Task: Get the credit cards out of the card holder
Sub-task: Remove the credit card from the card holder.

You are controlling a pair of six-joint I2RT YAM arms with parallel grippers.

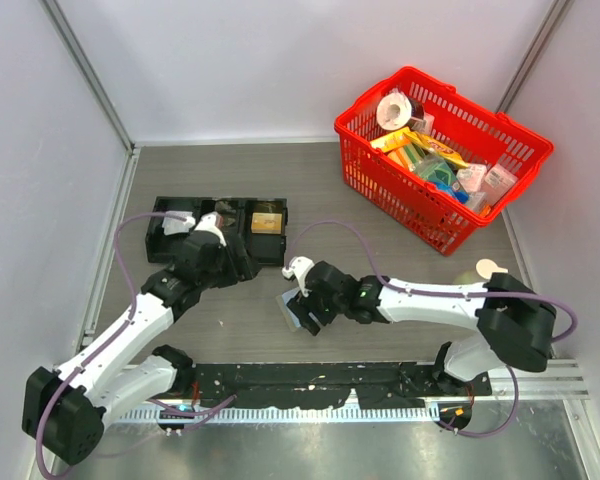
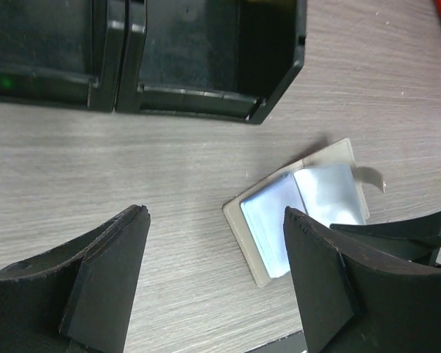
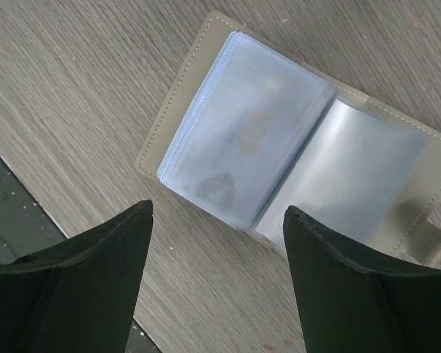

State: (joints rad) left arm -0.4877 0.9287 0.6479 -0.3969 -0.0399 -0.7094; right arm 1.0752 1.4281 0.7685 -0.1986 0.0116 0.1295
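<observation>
Closed in by pale plain walls (image 1: 280, 60) on three sides, grey wood-grain table (image 1: 310, 180) below, metal rail (image 1: 550, 372) at near edge, evenly lit.

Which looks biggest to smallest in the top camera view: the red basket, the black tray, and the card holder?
Largest to smallest:
1. the red shopping basket
2. the black tray, though it is partly covered
3. the card holder, clearly the smallest even allowing for its hidden part

Grey wood-grain table (image 1: 230, 330), a few things on it.
Black tray (image 1: 158, 243) upper left, red basket (image 1: 400, 195) upper right, the card holder (image 3: 250, 140) lying open near the middle.
</observation>
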